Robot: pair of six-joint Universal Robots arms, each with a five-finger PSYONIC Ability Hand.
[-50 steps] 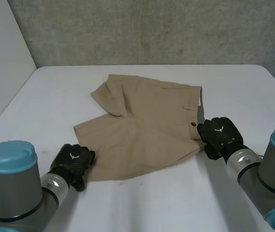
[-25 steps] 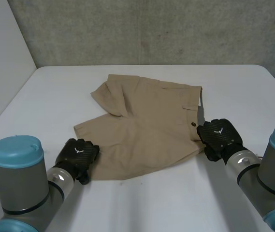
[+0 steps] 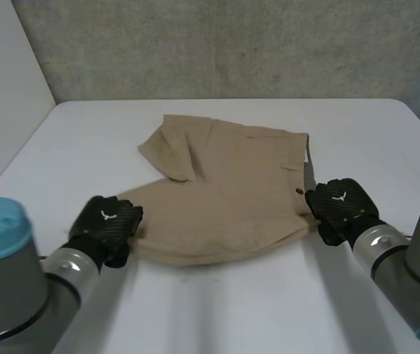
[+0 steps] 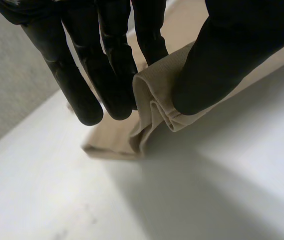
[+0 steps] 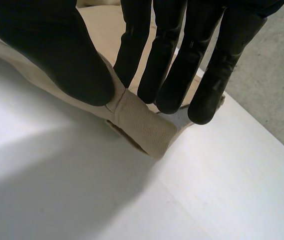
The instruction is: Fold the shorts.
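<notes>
My left robot hand (image 3: 105, 223) pinches the shorts (image 3: 224, 195) hem, my right robot hand (image 3: 340, 206) the waistband corner. Next I lift both and fold forward past my fingertips.

No words or numbers can be read. The one sign is a small white emblem (image 3: 106, 216) on the back of the left hand (image 3: 100, 230), near left. The right hand (image 3: 342, 210), near right, bears the same mark.

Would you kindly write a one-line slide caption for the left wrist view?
Left hand pinches a bunched edge of the tan shorts between thumb and fingers over the white table.
</notes>
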